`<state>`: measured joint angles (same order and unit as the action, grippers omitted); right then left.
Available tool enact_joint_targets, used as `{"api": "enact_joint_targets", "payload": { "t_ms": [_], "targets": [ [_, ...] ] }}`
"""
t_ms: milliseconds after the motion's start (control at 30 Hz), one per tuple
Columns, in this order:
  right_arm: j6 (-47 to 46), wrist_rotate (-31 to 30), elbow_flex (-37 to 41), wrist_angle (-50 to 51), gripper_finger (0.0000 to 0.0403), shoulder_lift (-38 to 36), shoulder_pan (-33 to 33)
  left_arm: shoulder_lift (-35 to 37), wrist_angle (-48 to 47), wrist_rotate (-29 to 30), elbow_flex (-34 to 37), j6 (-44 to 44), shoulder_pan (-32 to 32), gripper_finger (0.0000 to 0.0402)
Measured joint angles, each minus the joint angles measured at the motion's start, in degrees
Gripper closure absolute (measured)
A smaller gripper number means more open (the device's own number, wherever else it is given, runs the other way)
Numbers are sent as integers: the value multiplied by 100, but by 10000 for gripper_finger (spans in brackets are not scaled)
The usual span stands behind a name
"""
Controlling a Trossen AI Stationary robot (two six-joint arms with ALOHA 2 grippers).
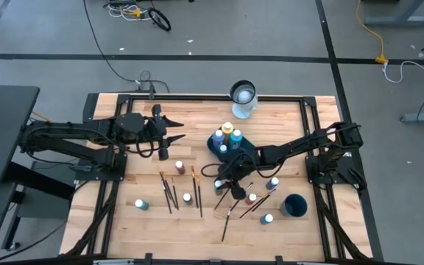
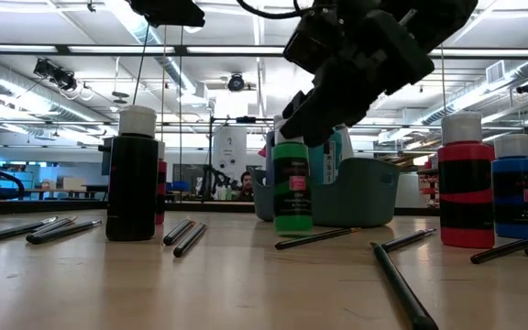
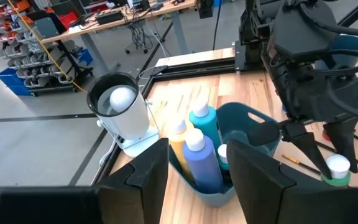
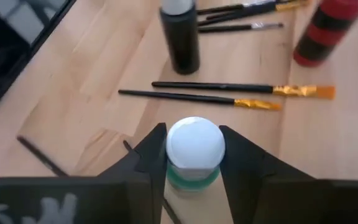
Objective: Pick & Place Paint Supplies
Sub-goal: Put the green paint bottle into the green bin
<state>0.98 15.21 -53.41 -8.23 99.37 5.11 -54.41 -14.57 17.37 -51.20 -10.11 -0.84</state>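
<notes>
A green paint bottle (image 2: 292, 192) with a white cap stands upright on the wooden table, just in front of the teal bin (image 1: 247, 149). My right gripper (image 4: 193, 134) reaches it from the table's right side and is shut on it. The bin holds yellow (image 3: 179, 140), blue (image 3: 201, 158) and teal (image 3: 204, 121) bottles. Other small bottles, such as a black one (image 2: 133, 179) and a red one (image 2: 466, 183), stand about the table among loose dark-handled brushes (image 1: 169, 191). My left gripper (image 1: 171, 138) hangs open in the air at the table's left, pointing toward the bin. My right gripper pinches the green bottle's white cap (image 4: 194, 144) between its two fingers, one on each side of the cap. The fingers come slanting down from the table's right. The bottle stands upright with its base on the table (image 2: 291, 229).
A white lamp-like canister (image 1: 243, 98) stands at the far edge behind the bin. A dark blue cup (image 1: 294, 205) sits at the near right. Brushes (image 4: 197, 98) lie flat just in front of the green bottle, and more brushes (image 1: 230, 213) lie toward the near edge.
</notes>
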Motion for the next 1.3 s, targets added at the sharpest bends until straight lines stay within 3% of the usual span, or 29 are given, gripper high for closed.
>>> {"api": "enact_joint_targets", "payload": {
  "t_ms": [233,433,533,700,767,900,1033,1300],
  "targets": [
    [-1293,338,2,-6,280,-172,121,0,-2,-1,-2,0,0,231],
    [-1567,-327,2,423,284,-1006,153,0,-6,-1,-2,58,0,231],
    [-1553,-1071,0,1117,287,-1693,174,0,-19,-1,-2,122,0,231],
    [-1234,-3032,122,2414,287,-2682,392,0,-41,-2,-2,235,0,231],
    [-1305,-3670,421,2419,281,-2928,458,0,-41,-2,-2,240,0,231],
    [-1249,-4193,1335,1502,277,-3126,371,0,-46,-2,-2,238,0,231],
    [-1107,-4300,2191,372,282,-3109,-27,0,-46,-2,-2,259,0,231],
    [-1254,-3559,2756,12,278,-3070,-826,0,-50,-4,-4,422,0,231]
  ]
}}
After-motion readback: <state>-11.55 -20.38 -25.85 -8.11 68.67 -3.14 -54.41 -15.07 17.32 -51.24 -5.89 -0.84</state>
